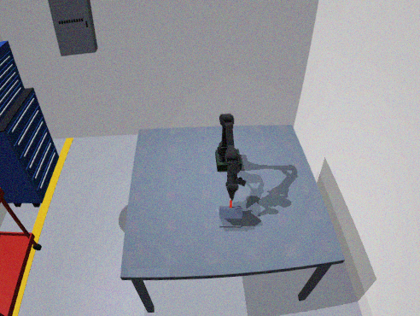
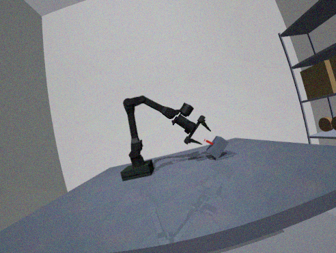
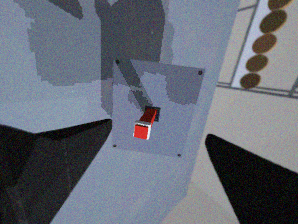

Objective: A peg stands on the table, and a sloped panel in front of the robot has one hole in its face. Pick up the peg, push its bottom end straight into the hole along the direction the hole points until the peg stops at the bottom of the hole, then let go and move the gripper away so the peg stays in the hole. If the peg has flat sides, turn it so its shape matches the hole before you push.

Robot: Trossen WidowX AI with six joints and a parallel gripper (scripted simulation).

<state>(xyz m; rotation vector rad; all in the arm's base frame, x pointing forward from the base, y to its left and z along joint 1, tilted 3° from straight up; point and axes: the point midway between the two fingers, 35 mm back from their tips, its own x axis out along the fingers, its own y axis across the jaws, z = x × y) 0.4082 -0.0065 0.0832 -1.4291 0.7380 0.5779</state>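
Top view: the red peg (image 1: 230, 203) juts from the sloped panel (image 1: 230, 213) on the desk (image 1: 179, 239), just past the arm's tip.

Exterior view: the fingers (image 2: 192, 140) stand spread wide, holding nothing (peg apart from both).

Wrist view: the peg sits in the hole (image 3: 152, 114), ahead between the dark fingers.

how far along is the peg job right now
Done, by the look of it: the red peg sits in the hole of the sloped panel, its square end sticking out; whether it has bottomed out cannot be told. In hand: nothing; the gripper is open, fingers wide apart and off the peg, a short way from the panel. Left: at most, moving the gripper farther away.
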